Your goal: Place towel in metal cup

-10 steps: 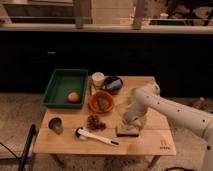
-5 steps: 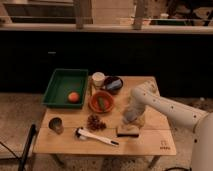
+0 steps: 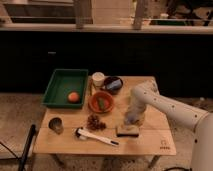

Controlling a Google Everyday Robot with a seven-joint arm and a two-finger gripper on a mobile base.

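The metal cup (image 3: 56, 125) stands upright near the front left corner of the wooden table (image 3: 150, 142). A pale towel (image 3: 140, 119) lies bunched on the right half of the table. My gripper (image 3: 131, 119) points down at the end of the white arm and sits right at the towel's left side, just above a dark sponge-like block (image 3: 127, 131). The towel is partly hidden by the arm. The cup is far to the left of the gripper.
A green tray (image 3: 62, 82) holds an orange (image 3: 73, 96). A white cup (image 3: 98, 79), a dark bowl (image 3: 112, 84) and an orange bowl (image 3: 101, 102) stand at the back middle. A dark cluster (image 3: 93, 121) and a white-handled brush (image 3: 97, 136) lie between cup and gripper.
The arm has shifted a little to the left and lowered, bringing the gripper down onto the towel. Nothing else on the table has moved.
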